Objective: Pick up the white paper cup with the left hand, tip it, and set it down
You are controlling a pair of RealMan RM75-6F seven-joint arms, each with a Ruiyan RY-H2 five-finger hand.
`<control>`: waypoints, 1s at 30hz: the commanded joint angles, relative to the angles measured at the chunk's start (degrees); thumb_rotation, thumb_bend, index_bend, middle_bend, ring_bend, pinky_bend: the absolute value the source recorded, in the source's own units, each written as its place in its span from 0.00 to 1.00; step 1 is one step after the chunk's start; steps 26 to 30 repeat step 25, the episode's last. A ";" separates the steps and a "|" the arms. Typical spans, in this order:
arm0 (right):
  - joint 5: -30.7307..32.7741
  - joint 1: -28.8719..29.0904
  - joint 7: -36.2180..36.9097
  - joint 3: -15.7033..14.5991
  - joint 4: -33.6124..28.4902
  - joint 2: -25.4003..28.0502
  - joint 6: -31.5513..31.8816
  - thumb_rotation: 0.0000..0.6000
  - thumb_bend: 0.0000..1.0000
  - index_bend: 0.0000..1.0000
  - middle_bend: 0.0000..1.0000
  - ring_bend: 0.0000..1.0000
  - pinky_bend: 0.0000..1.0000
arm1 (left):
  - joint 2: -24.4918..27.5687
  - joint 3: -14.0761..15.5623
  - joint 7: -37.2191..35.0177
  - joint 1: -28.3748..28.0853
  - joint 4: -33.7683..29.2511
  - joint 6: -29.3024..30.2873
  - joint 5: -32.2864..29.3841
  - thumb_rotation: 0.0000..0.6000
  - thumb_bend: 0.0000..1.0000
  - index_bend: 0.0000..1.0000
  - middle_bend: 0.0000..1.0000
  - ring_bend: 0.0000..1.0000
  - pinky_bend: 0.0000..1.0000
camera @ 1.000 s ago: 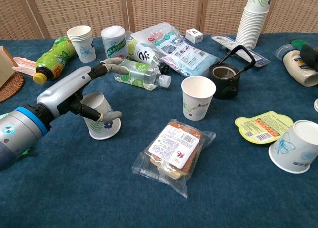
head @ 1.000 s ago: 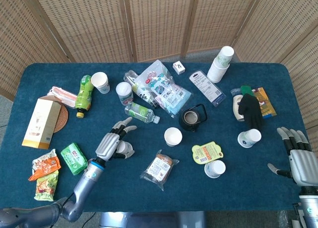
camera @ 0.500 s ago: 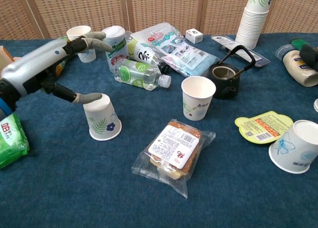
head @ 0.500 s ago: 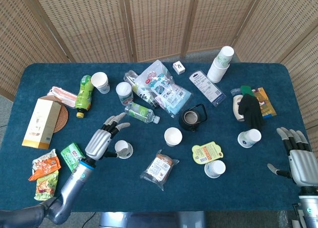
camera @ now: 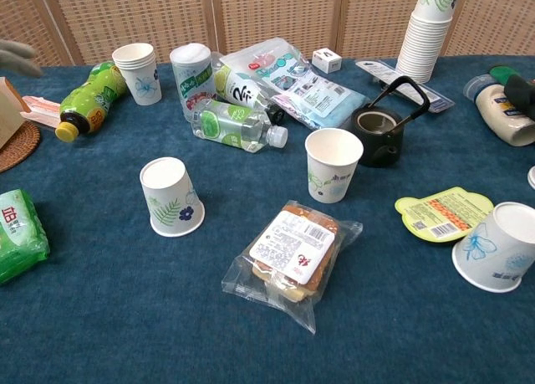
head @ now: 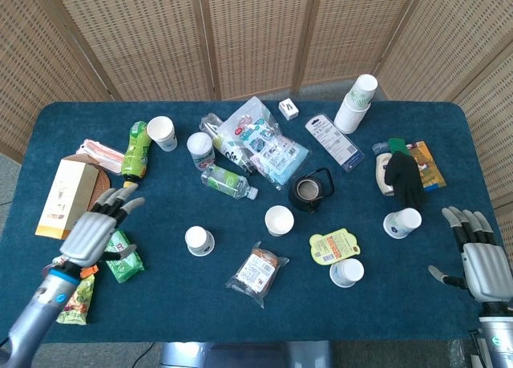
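White and upside down, the paper cup (head: 199, 240) stands alone on the blue desk (head: 240, 304), base up and wide mouth on the cloth, with a leaf and flower print low on its side in the chest view. Nothing touches it. I see my left hand (head: 94, 233) well apart from it, over the left side of the desk above the green snack packet (head: 122, 254); its fingers (head: 120, 198) are spread and straight and hold nothing. In the chest view only a grey fingertip shows at the upper left edge.

My right hand (head: 478, 260) hangs at the right edge of the desk, palm down, fingers stretched apart and empty.

Just right of the upturned cup lies a wrapped pastry (camera: 292, 254). Beyond that an upright paper cup (camera: 333, 164) stands beside a small black kettle (camera: 378, 130). Behind the task cup a clear water bottle (camera: 234, 125) lies on its side, and a green bottle (camera: 87, 99) lies further left next to another cup (camera: 139, 72).
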 commanded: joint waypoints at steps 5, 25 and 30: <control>-0.47 0.12 -1.34 -0.42 -0.48 -0.38 -0.22 1.00 0.00 0.00 0.00 0.00 0.00 | 4.12 3.64 -2.38 5.89 0.42 4.86 2.67 1.00 0.29 0.14 0.00 0.00 0.00; -0.64 0.67 -4.69 -0.79 -0.64 -1.68 -0.90 1.00 0.00 0.00 0.00 0.00 0.00 | 5.71 4.06 -6.58 14.08 5.42 14.92 9.27 1.00 0.29 0.14 0.00 0.00 0.00; -0.64 0.67 -4.69 -0.79 -0.64 -1.68 -0.90 1.00 0.00 0.00 0.00 0.00 0.00 | 5.71 4.06 -6.58 14.08 5.42 14.92 9.27 1.00 0.29 0.14 0.00 0.00 0.00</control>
